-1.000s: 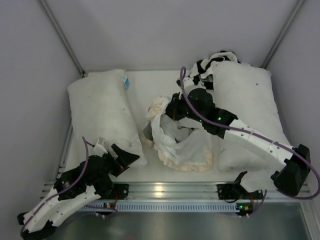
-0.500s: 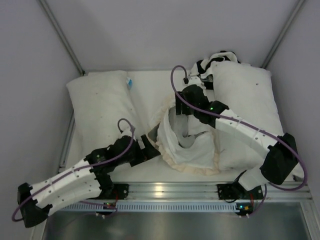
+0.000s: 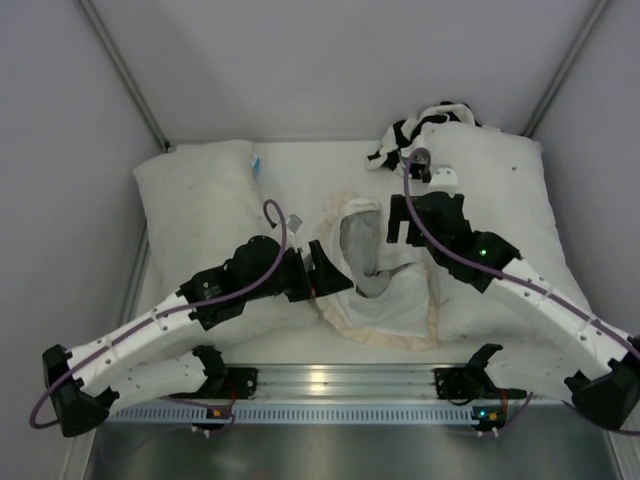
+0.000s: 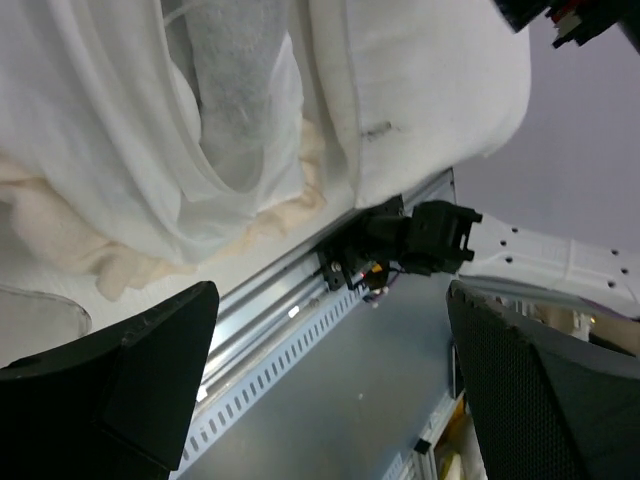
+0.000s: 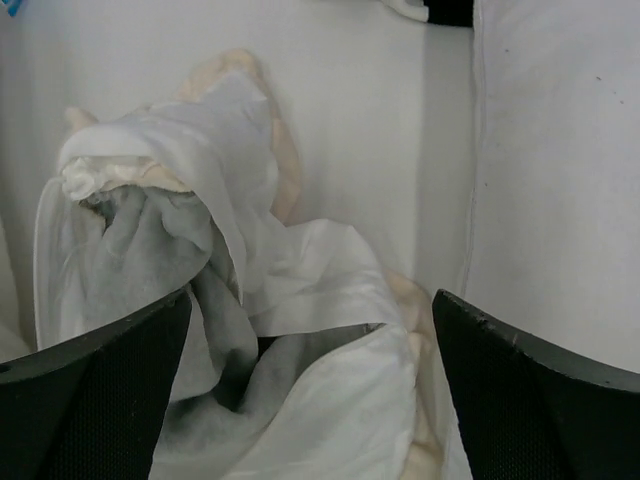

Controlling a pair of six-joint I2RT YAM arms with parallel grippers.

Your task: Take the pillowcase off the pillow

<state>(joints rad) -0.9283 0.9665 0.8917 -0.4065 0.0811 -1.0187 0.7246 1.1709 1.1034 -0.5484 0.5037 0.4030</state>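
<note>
From above, the pillowcase (image 3: 380,288) lies crumpled just right of the pillow (image 3: 195,215), left gripper (image 3: 322,272) at its near-left edge, right gripper (image 3: 398,218) over its far side; each wrist view shows fingers (image 4: 130,385) spread wide, holding nothing.

white arm links (image 3: 130,340), black joints (image 3: 255,270), purple cables (image 3: 268,204).

Left pincer (image 3: 322,270) now at pillowcase (image 3: 390,300), right pincer (image 3: 398,218) off.
</note>
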